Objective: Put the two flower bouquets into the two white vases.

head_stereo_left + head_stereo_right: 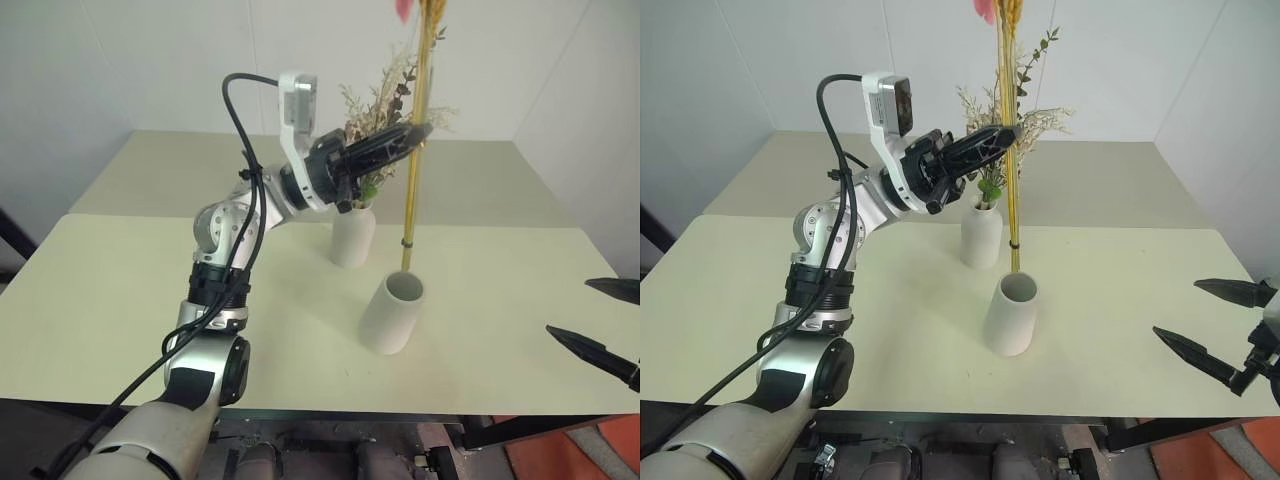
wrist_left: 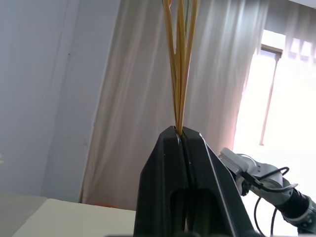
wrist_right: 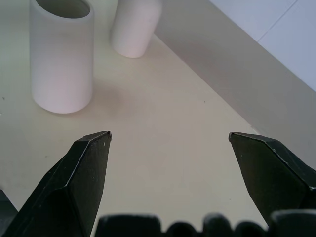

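The spread, empty right gripper [image 1: 1215, 330] waits. The dried pink-rose bunch [image 1: 385, 105] fills the narrow-necked white vase [image 1: 352, 235] (half done); the left gripper [image 1: 418, 135] clamps yellow stalks [image 1: 415, 150] above the empty wide-mouthed white cylinder [image 1: 393, 315].

Yellow stalks [image 1: 1008, 120]: blooms cut off by the top edge. Dried bunch [image 1: 385, 100]: stems partly hidden behind the left claw [image 1: 420, 133]. Right claw [image 1: 600, 320]: cut off by the right edge.

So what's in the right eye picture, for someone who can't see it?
The left gripper holds the yellow stalks upright, their ends just above the wide white vase. Behind, the narrow vase already holds the dried bunch.
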`<state>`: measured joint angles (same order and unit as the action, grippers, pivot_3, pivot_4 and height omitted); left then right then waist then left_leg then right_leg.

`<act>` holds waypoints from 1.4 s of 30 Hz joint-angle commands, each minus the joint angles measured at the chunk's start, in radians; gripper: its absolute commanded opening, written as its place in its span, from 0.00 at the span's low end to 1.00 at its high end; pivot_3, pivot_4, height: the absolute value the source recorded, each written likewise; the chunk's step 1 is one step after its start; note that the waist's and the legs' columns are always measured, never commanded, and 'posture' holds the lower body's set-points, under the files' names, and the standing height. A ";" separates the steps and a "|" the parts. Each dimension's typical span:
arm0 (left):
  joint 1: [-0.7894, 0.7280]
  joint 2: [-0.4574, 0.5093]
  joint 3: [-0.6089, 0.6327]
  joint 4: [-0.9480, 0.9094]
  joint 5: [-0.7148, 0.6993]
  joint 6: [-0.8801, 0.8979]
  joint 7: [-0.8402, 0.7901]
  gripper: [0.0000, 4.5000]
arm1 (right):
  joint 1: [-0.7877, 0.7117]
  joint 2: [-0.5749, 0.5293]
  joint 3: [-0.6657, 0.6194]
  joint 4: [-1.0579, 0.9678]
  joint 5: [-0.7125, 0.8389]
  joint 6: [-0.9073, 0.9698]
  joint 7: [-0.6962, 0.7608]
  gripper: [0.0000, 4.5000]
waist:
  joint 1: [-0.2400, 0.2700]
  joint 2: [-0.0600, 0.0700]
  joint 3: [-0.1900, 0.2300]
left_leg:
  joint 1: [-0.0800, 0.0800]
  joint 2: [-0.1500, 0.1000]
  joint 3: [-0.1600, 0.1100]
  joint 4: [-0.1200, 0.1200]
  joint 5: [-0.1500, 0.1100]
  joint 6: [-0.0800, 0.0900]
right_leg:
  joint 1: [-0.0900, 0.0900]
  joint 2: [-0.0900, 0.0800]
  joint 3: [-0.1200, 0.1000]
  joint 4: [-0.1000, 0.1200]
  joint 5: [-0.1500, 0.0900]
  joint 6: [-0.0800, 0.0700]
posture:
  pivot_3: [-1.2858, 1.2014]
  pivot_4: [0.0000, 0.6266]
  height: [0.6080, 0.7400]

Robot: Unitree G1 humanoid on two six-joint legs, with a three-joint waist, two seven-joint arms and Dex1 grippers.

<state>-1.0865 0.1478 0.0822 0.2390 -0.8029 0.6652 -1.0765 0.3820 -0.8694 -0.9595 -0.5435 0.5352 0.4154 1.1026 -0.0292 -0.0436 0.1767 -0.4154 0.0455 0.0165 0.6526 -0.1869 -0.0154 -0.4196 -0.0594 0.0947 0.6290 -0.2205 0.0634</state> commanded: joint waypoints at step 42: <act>0.241 0.389 -0.021 -0.145 0.232 -0.192 -0.207 1.00 | -0.112 -0.061 0.113 0.070 -0.020 -0.032 -0.063 1.00 | -0.010 0.001 0.000 | -0.001 0.001 0.000 -0.002 0.000 0.000 | -0.002 0.000 -0.001 0.000 0.000 -0.001 | 0.52 0.24 1.00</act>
<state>-0.8443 0.4970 0.0068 0.1501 -0.5523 0.4989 -1.2624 0.2860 -0.9086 -0.8337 -0.4818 0.5201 0.4099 1.0399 -0.0394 -0.0429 0.1764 -0.4158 0.0467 0.0161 0.6506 -0.1868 -0.0152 -0.4212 -0.0590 0.0941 0.6295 -0.2208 0.0626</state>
